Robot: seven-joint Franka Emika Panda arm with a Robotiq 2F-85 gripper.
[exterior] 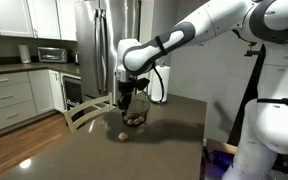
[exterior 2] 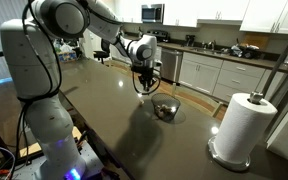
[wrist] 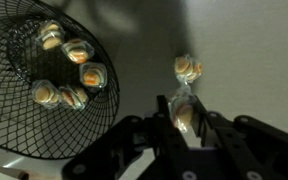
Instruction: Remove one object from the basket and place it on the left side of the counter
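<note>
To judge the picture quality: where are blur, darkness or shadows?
Wrist view: dim; the gripper and the round object between its jaws are blurred, the basket wire sharper. In an exterior view a shadow darkens the counter beside the basket. In an exterior view all is soft, the loose object only a blob.

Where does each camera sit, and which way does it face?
An exterior view: beside the counter, facing the fridge; the arm enters from the frame's right edge, gripper beside the basket.
An exterior view: near the robot's base, looking along the counter toward white cabinets; base, arm and gripper show.
Wrist view: looks down on the basket; jaws hold a round item.
Shared: both exterior views show the basket, counter and gripper.
</note>
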